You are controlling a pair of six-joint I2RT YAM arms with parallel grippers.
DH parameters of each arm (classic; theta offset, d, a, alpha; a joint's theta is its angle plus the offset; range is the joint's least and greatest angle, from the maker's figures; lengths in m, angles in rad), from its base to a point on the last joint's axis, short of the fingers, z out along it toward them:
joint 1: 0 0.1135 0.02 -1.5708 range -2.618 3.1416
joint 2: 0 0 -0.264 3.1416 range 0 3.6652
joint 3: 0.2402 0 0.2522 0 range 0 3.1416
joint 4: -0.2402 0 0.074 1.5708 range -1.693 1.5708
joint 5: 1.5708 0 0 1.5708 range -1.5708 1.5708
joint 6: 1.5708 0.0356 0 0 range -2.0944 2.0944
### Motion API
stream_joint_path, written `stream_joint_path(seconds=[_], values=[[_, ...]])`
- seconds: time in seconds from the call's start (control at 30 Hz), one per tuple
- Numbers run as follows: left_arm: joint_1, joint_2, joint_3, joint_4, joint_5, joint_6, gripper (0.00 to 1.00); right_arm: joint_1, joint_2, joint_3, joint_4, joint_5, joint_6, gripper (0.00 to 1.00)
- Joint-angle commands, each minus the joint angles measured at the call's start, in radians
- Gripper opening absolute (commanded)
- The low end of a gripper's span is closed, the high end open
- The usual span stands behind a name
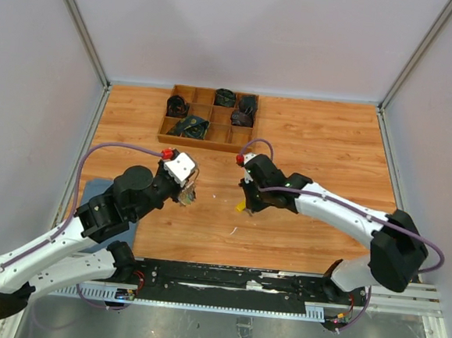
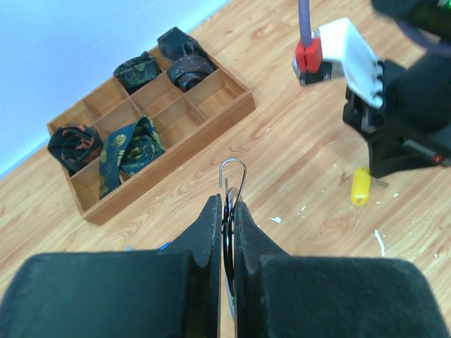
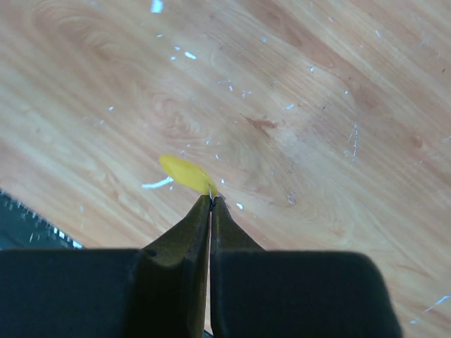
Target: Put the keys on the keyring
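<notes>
On the wooden table [image 1: 329, 146], a wooden compartment tray [image 1: 207, 144] is placed at the far middle, with rolled neckties [image 2: 127, 144] seen in several of its cells. Nearer and left of centre, the jaws of the left gripper [image 2: 227, 204] are clamped on the keyring [image 2: 232, 161], whose wire loop projects past the fingertips toward the tray. To its right and apart from it, the jaws of the right gripper [image 3: 211, 201] are pressed together on a yellow-headed key [image 3: 184, 173], the yellow head being exposed beyond the tips over the tabletop.

Tray [image 1: 212, 145] at table [image 1: 329, 146] rear; keyring [image 2: 232, 161] left of key [image 2: 360, 186] (both seemingly off the surface).
</notes>
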Motion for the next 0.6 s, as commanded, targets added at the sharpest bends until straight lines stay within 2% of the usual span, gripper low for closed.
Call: stream_joint_path(seconds=[0.0, 0.33, 0.4, 0.47, 0.57], values=[[0.008, 0.012, 0.034, 0.058, 0.081, 0.023, 0.01, -0.06, -0.117, -0.028, 0.011, -0.242, -0.308, 0.01], [0.009, 0.096, 0.099, 0.058, 0.314, 0.077, 0.01, -0.07, -0.349, -0.031, -0.007, -0.22, -0.635, 0.01], [0.008, 0.109, 0.112, 0.065, 0.33, 0.078, 0.0, -0.069, -0.354, -0.006, -0.029, -0.173, -0.636, 0.01], [0.008, 0.121, 0.123, 0.064, 0.329, 0.078, 0.0, -0.089, -0.294, 0.101, -0.183, -0.103, -0.584, 0.0], [0.008, 0.122, 0.128, 0.063, 0.32, 0.074, 0.0, -0.212, -0.119, 0.293, -0.534, -0.095, -0.514, 0.01]])
